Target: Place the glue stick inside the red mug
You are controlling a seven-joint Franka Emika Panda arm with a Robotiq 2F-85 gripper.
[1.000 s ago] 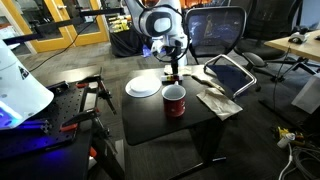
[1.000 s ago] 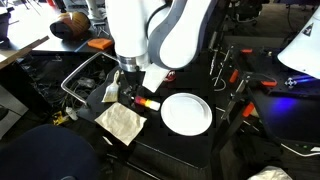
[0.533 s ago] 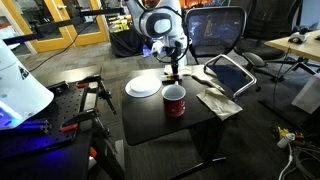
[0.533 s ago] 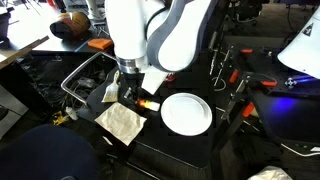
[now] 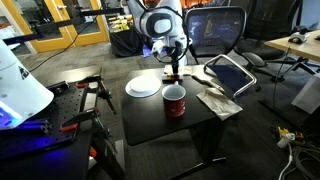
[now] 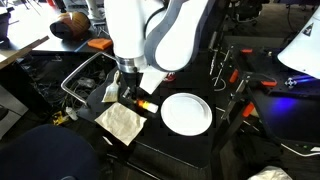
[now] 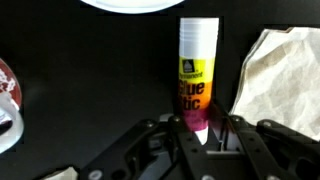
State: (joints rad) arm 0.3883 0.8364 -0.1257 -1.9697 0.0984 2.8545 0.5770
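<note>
In the wrist view the glue stick, white, yellow and orange, lies on the black table and points away from the camera. My gripper is shut on its near, pinkish end, one finger on each side. Both exterior views show the gripper low over the table's far side, at the glue stick. The red mug stands upright nearer the table's front, apart from the gripper. A sliver of the mug shows at the wrist view's left edge.
A white plate lies beside the glue stick on the black table. A crumpled pale cloth lies on its other side. A chair's metal armrest rests at the table's corner. Office chairs stand behind.
The jaws have closed from open onto the glue stick. The arm has moved slightly; the mug and plate have not moved.
</note>
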